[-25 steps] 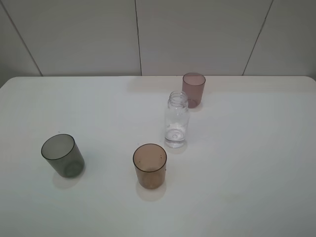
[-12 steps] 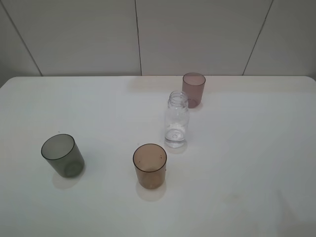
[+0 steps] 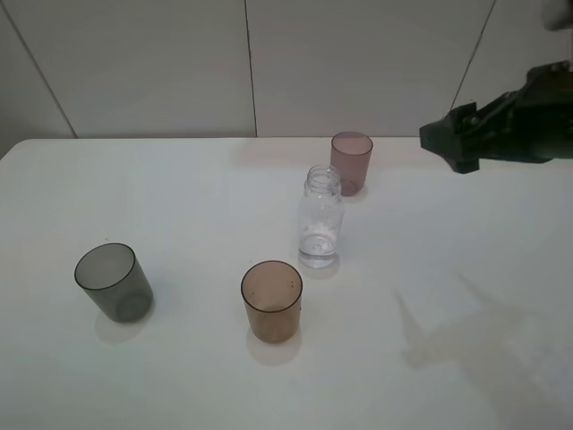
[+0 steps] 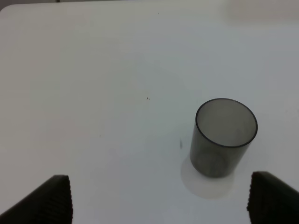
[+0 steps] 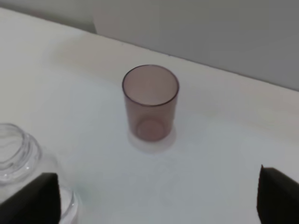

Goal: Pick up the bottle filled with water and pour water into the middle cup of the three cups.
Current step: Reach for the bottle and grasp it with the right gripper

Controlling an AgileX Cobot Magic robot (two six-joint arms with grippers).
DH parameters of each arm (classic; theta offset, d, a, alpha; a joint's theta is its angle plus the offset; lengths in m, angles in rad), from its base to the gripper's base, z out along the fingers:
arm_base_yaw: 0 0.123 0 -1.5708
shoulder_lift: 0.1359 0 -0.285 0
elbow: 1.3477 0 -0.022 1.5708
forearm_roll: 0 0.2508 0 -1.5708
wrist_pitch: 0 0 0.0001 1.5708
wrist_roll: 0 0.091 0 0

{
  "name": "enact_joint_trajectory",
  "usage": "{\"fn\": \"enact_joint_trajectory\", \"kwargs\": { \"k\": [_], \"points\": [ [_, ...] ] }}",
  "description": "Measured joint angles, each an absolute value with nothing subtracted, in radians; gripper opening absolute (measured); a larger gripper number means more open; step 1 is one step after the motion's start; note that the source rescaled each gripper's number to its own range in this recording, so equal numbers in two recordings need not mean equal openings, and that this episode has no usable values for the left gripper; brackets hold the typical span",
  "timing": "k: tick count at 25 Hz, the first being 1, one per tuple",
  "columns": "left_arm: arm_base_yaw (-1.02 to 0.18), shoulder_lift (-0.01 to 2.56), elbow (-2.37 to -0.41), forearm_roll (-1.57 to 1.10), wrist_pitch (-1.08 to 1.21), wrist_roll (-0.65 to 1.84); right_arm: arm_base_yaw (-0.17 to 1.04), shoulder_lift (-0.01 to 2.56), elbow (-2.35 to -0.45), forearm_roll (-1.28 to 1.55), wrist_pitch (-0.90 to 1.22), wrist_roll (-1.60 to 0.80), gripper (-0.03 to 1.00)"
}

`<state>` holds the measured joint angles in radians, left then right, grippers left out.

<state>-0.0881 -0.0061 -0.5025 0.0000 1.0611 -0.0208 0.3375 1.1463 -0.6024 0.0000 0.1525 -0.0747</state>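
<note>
We see the bottle upright and uncapped on the counter, just near of the mauve-pink cup. The middle cup, brown-amber, stands nearer and slightly left. The grey cup sits well apart at the near left. Each cup looks empty; we cannot tell the bottle's water level. The left end effector and the right end effector are spread wide, holding nothing.

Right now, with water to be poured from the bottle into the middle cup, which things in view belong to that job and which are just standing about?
In the job: bottle, upright, uncapped; brown-amber middle cup; right gripper, open, not yet at the bottle.
Standing about: smoky grey cup; mauve-pink cup; left gripper, open over the grey cup.
</note>
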Motion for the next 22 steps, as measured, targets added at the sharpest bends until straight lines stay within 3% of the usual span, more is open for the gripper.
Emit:
{"fn": "enact_joint_trajectory", "kwargs": {
  "k": [6,15,22],
  "points": [
    [-0.088,-0.006,-0.503,0.000,1.061,-0.021,0.397,1.295,-0.580,0.050,0.121,-0.127,0.83],
    [-0.088,-0.006,-0.503,0.000,1.061,-0.021,0.397,1.304,-0.420,0.187,-0.067,-0.487,0.83],
    [-0.088,-0.006,-0.503,0.000,1.061,-0.021,0.406,1.304,-0.408,0.209,-0.092,-0.523,0.83]
  ]
}}
